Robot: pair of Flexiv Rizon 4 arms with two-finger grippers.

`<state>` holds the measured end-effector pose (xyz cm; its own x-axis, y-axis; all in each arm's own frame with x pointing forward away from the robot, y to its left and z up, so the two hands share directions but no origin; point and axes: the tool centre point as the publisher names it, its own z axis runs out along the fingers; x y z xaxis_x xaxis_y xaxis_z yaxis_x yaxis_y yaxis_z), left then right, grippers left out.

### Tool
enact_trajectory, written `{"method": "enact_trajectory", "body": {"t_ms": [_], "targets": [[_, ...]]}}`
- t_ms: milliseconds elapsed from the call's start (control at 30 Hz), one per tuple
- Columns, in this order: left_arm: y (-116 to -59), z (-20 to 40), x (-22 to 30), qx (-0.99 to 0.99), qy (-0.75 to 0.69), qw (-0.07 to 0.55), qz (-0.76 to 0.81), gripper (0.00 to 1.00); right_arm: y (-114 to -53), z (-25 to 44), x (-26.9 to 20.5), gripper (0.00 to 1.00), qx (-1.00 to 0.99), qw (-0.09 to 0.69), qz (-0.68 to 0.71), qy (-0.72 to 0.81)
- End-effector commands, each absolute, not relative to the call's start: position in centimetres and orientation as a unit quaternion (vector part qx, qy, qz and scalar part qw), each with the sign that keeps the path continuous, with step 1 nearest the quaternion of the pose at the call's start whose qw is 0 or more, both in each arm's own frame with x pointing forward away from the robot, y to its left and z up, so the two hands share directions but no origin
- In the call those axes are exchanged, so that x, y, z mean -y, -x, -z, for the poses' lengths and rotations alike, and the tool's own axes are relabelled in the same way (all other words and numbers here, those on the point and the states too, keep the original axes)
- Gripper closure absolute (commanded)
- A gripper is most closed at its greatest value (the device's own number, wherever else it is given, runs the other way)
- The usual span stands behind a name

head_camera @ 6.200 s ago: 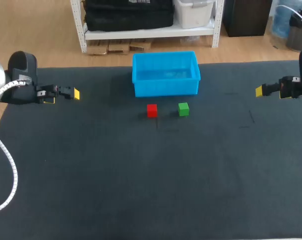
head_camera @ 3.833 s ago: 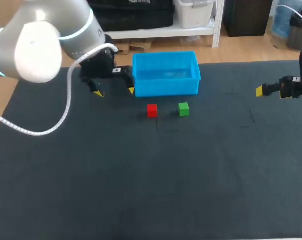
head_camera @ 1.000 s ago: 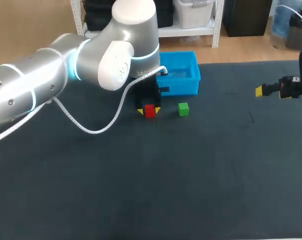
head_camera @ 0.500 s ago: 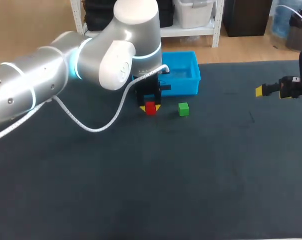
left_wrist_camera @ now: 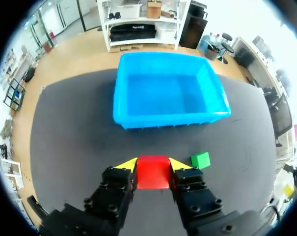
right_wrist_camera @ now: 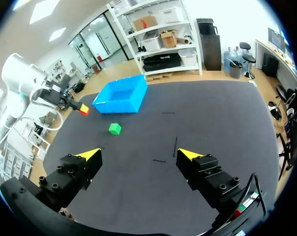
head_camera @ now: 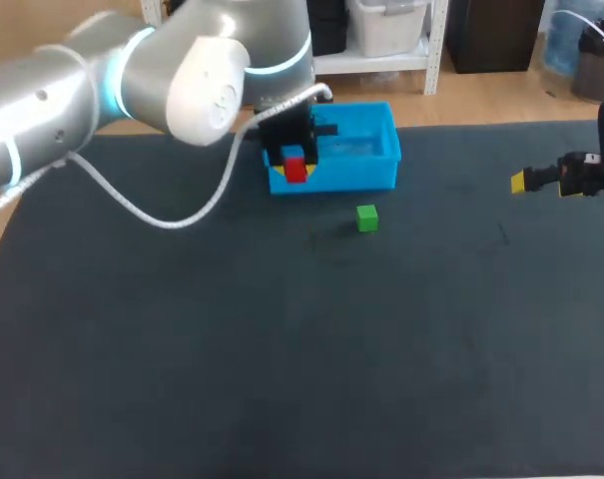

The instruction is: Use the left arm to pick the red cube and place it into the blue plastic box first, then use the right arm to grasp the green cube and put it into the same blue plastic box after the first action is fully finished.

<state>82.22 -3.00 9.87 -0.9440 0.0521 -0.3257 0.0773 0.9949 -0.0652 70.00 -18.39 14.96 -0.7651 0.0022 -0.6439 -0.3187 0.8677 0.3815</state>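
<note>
Left pincer (left_wrist_camera: pixel 153 164) is closed on the red cube (left_wrist_camera: pixel 153 172), one yellow tip on each of two opposite faces, fingers narrow at cube width. Cube is held clear of the worktop (head_camera: pixel 282 349), on the near side of the blue plastic box (left_wrist_camera: pixel 168 119). In the left wrist view the box sits ahead of the pincer with its near wall past the cube, and dark mat shows in the gap between them. In the head view the red cube (head_camera: pixel 296 172) overlaps the left end of the box's front wall (head_camera: pixel 351 175). Probably not over the box opening yet, but that angle doesn't settle it. Left arm (head_camera: pixel 132 80) comes in from the left of the box and reaches across to its front-left corner, with the left pincer (head_camera: pixel 295 165) pointing down. Box is upright and open-topped, and I see nothing inside it from the wrist view. Green cube (head_camera: pixel 367 218) rests on the worktop in front of the box, toward the right end of the front wall, near it but not touching. From the left wrist it shows just right of the pincer (left_wrist_camera: pixel 201 160). Right pincer (right_wrist_camera: pixel 138 155) is wide open with nothing between the fingers, and it's well off to the right of the box (right_wrist_camera: pixel 121 101), far from the green cube (right_wrist_camera: pixel 115 129). In the head view the right pincer (head_camera: pixel 519 182) sits near the worktop's right edge.
</note>
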Motion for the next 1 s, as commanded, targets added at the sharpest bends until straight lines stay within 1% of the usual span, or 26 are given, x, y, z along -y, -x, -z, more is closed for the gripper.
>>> {"method": "enact_trajectory", "body": {"t_ms": [33, 333, 433, 600, 733, 1000], "targets": [[-80.7, -12.4, 2.1, -0.982, -0.04, 0.178, 0.041, 1.0, -70.0, -15.0, 18.5, 0.0, -0.908, 0.331, -0.243, 0.088], [-79.8, -12.7, 2.3, -0.976, -0.067, 0.2, 0.06, 1.0, -70.0, -15.0, 18.5, 0.0, -0.908, 0.331, -0.243, 0.088], [-79.6, -13.0, 2.1, -0.97, -0.079, 0.22, 0.061, 1.0, -70.0, -15.0, 18.5, 0.0, -0.908, 0.331, -0.243, 0.088], [-79.7, -14.2, 1.7, -0.952, -0.112, 0.276, 0.074, 1.0, -70.0, -15.0, 18.5, 0.0, -0.908, 0.331, -0.243, 0.088], [-79.9, -14.6, 1.5, -0.947, -0.12, 0.288, 0.077, 1.0, -70.0, -15.0, 18.5, 0.0, -0.908, 0.331, -0.243, 0.088], [-80.4, -14.9, 1.2, -0.945, -0.123, 0.291, 0.082, 1.0, -70.0, -15.0, 18.5, 0.0, -0.908, 0.331, -0.243, 0.088]]}}
